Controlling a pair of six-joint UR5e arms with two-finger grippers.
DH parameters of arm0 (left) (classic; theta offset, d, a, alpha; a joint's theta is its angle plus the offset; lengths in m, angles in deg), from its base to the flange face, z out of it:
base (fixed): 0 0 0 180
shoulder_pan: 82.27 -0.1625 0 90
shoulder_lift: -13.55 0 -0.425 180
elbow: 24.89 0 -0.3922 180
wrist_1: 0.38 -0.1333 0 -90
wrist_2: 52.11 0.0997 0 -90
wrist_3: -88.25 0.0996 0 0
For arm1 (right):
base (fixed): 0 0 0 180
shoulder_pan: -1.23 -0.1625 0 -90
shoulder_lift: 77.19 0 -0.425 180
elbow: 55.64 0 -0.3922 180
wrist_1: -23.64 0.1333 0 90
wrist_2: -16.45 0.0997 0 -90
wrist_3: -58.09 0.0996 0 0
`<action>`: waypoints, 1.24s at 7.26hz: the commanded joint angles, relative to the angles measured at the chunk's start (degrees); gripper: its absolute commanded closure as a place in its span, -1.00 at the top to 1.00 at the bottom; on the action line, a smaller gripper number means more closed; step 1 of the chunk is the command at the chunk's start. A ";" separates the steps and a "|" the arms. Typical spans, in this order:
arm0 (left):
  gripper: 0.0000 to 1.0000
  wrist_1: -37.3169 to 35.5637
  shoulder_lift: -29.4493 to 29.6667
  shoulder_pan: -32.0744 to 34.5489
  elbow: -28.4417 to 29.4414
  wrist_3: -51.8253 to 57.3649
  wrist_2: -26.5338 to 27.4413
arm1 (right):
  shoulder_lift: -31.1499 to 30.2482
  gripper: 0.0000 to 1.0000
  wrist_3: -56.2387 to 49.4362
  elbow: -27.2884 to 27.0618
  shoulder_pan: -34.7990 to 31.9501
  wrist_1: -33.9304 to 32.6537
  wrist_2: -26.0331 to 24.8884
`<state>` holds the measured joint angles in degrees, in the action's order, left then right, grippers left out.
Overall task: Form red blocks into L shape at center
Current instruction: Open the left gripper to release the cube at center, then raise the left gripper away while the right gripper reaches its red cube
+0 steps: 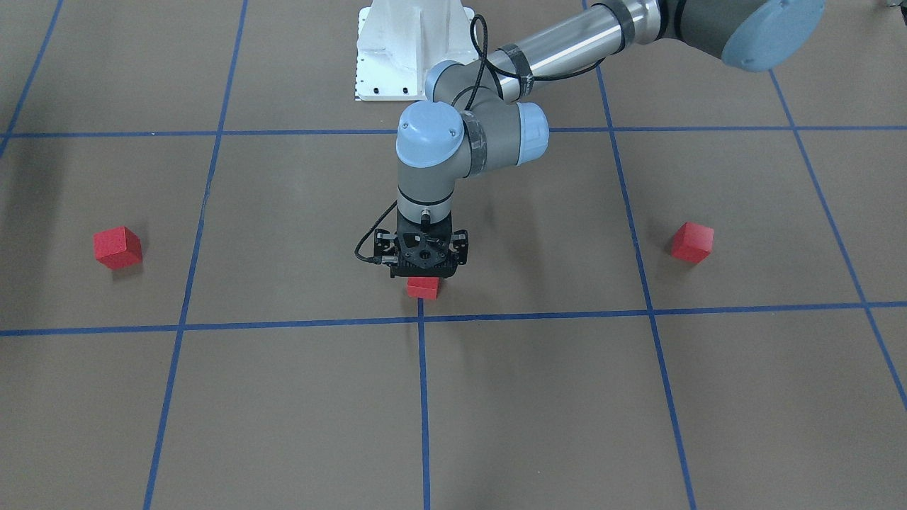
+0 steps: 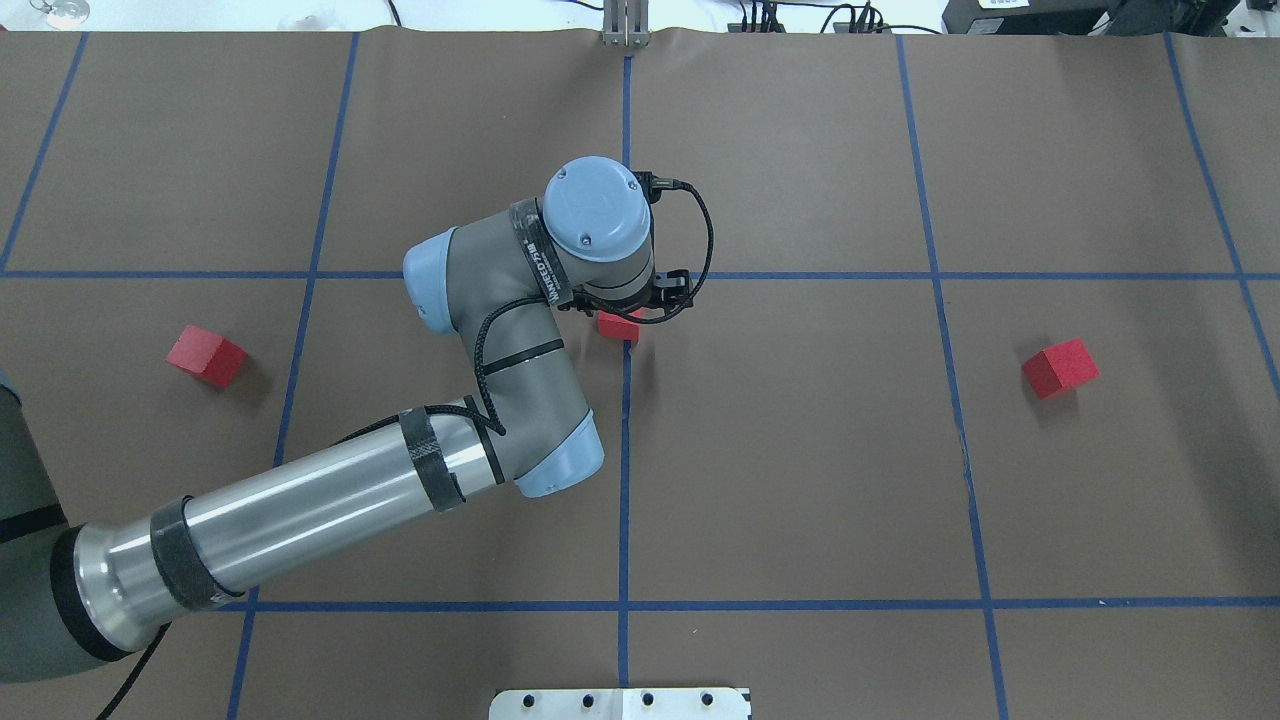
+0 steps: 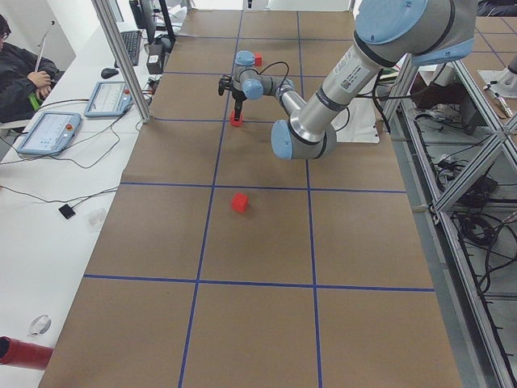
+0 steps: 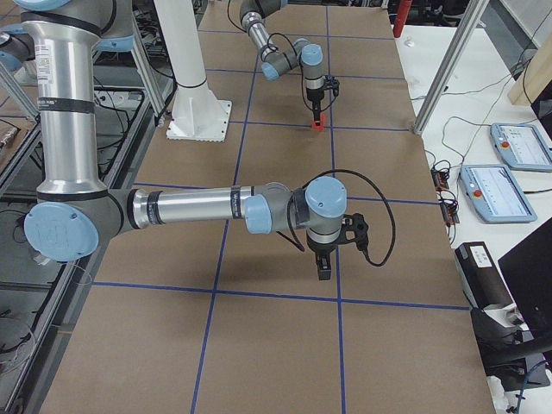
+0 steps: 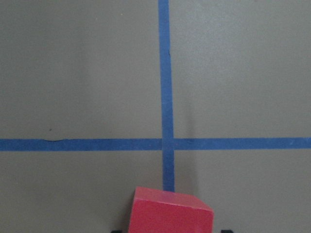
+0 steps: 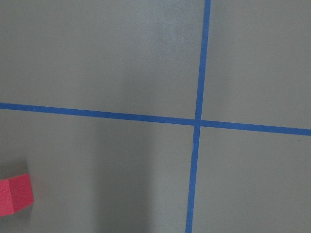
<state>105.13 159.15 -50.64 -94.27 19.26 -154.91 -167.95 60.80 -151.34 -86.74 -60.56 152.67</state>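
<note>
Three red blocks lie on the surface (image 2: 800, 450). The left block (image 2: 207, 355) is well to the left of the center (image 1: 421, 320), the middle block (image 2: 620, 327) is just on the robot's side of it and half hidden under the left gripper (image 1: 423, 275), and the right block (image 2: 1060, 367) is well to its right. The left jaws stand wide, straddling the middle block, and do not pinch it; the right gripper (image 4: 324, 269) shows only from the side, so the state of its jaws cannot be told.

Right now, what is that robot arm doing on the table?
The robot's left gripper is down over one red block, just beside the center where the blue lines cross. It is not squeezing it. A second red block and a third red block sit far off on either side, so there is no L shape yet.
</note>
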 commanded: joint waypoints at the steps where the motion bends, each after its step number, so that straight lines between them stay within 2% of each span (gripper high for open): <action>1: 1.00 -0.56 -0.05 2.72 -2.84 0.08 -0.56 | 0.32 0.98 0.10 4.01 0.42 7.28 0.09; 2: 0.99 -2.83 -1.27 4.39 -5.56 0.69 -0.82 | 0.33 0.98 1.23 3.94 0.77 8.09 0.53; 3: 0.99 -5.55 -3.37 6.93 -8.72 1.13 -3.70 | 0.59 0.98 6.20 1.51 3.74 8.62 0.53; 4: 0.99 -5.58 -8.52 10.53 -13.88 3.66 -8.34 | 1.20 0.98 11.99 -2.08 8.46 8.54 0.18; 5: 0.99 -5.58 -16.14 13.70 -21.07 8.73 -10.82 | 2.68 0.98 17.62 -4.21 13.21 8.53 -0.17; 6: 0.99 -5.66 -22.66 16.77 -26.28 13.83 -12.50 | 4.44 0.98 18.28 -5.45 17.17 8.53 -1.83; 7: 0.99 -5.58 -25.94 19.50 -28.50 16.92 -14.60 | 4.54 0.98 18.38 -5.98 21.56 8.53 -4.54; 9: 0.99 -5.58 -26.50 20.76 -28.61 17.48 -15.68 | 4.55 0.98 18.38 -5.90 27.73 9.06 -6.67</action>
<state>99.55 133.66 -30.90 -122.22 35.86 -169.82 -163.52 79.03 -157.14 -63.11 -51.85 147.28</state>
